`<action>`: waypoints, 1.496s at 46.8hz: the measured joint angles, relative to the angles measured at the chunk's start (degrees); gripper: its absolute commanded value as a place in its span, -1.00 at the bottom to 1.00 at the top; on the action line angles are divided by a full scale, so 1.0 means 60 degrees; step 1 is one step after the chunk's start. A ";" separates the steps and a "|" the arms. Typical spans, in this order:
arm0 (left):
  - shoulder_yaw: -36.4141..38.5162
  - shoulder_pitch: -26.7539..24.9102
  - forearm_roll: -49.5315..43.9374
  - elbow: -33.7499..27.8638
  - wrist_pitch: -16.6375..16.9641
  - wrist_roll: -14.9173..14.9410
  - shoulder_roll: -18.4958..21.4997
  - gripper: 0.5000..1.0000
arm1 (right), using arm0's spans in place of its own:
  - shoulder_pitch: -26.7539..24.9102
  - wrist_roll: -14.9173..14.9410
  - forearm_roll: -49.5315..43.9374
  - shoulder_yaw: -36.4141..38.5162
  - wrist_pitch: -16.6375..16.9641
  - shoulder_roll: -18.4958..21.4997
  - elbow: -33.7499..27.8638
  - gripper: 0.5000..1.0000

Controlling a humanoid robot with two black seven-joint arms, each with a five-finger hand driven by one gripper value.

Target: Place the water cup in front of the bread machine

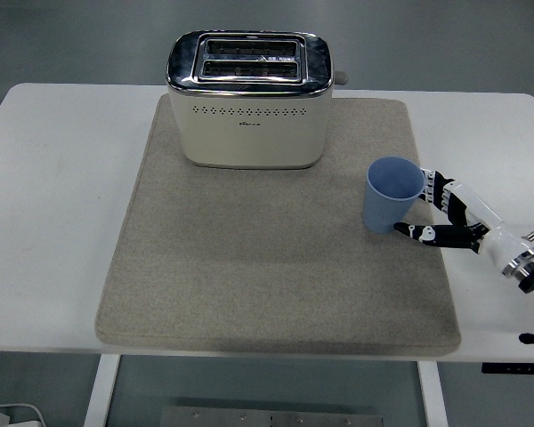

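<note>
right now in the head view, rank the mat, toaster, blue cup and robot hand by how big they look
1. Grey mat
2. Toaster
3. Blue cup and right hand: they look about alike, and part of the hand is hidden behind the cup, so unranked.

1. A mat lies on the counter.
2. The bread machine stands at the mat's far edge.
3. The water cup stands on the mat, right of and nearer than the machine.
4. The right hand is just right of the cup.

Right hand: black jointed fingers with white segments
Palm: white shell
Wrist: silvery metal collar, thin cable beside it
Forearm: black
</note>
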 measured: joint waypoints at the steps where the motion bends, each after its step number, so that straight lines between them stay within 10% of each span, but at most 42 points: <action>1: 0.0000 -0.0001 0.0000 0.0000 0.0000 0.0000 0.0000 1.00 | 0.0009 -0.0047 0.0000 -0.0001 -0.0001 0.0018 -0.0002 0.65; 35: 0.0000 -0.0001 0.0000 -0.0002 0.0000 0.0003 0.0000 1.00 | 0.0454 -0.0525 -0.0007 -0.0076 -0.0046 0.0910 -0.0371 0.61; 39: 0.0000 -0.0001 0.0000 -0.0001 0.0000 0.0004 0.0000 1.00 | 0.0464 -0.0546 -0.0013 -0.0076 -0.0051 0.0912 -0.0371 0.41; 46: 0.0000 -0.0001 0.0000 -0.0001 0.0000 0.0004 0.0000 1.00 | 0.0744 -0.0764 -0.0195 -0.0332 -0.0150 0.0955 -0.0363 -1.00; 70: 0.0000 0.0000 0.0000 0.0001 0.0000 -0.0003 0.0000 1.00 | 0.1926 -0.1101 0.0261 -0.1376 -0.0343 0.0854 -0.0165 -1.00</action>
